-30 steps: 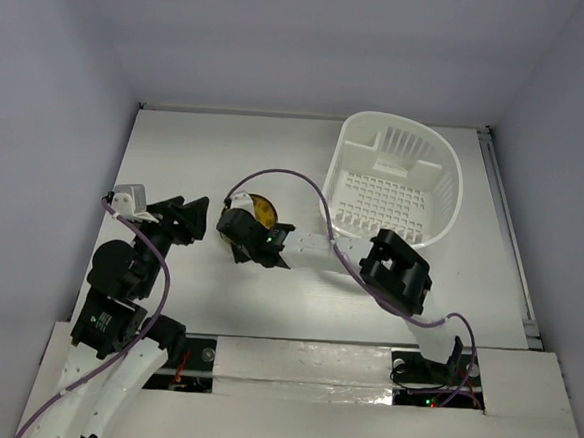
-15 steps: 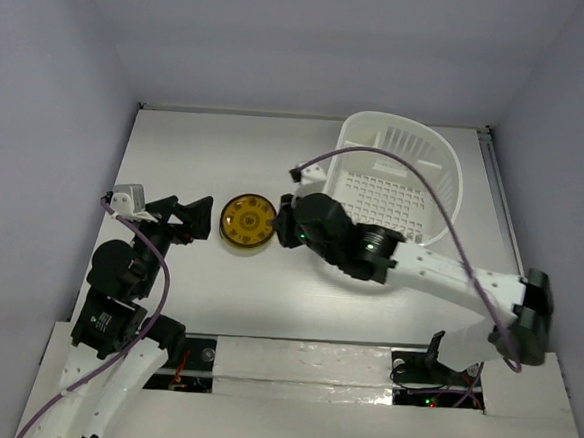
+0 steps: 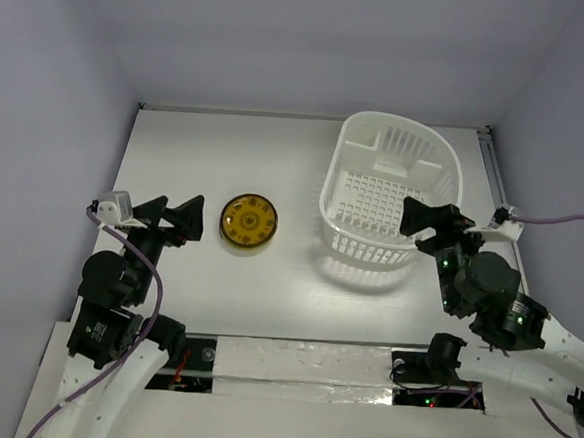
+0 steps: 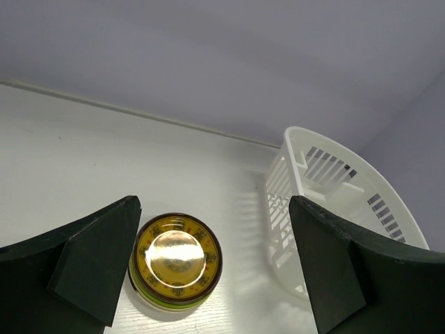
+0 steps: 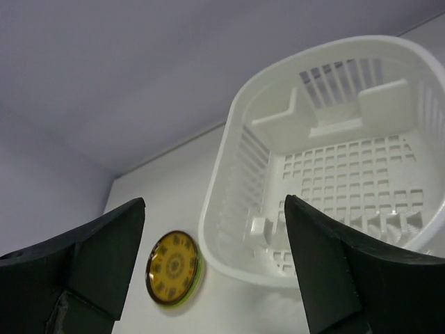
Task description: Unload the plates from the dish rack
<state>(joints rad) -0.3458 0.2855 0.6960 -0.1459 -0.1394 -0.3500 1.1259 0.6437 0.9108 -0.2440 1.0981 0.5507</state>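
The plates (image 3: 248,222) form a low stack on the table, left of the dish rack (image 3: 388,201). A patterned amber-yellow plate (image 4: 175,259) lies on top, with a lime green rim showing under it (image 5: 174,268). The white dish rack (image 5: 348,167) holds no plates; its grid floor is bare. My left gripper (image 3: 177,216) is open just left of the stack, which shows between its fingers in the left wrist view, untouched (image 4: 213,209). Over the rack's near right rim, my right gripper (image 3: 430,221) is open with nothing in it (image 5: 214,202).
The rack (image 4: 334,174) takes up the back right of the white table (image 3: 196,152). Grey walls close in the back and both sides. A rail runs along the table's right edge (image 3: 507,224). Purple cables trail from both wrists.
The right arm has let go of the amber-yellow plate on the stack, swung right and stopped by the rack's near right rim, jaws now open. The left gripper has opened wider and drawn back slightly.
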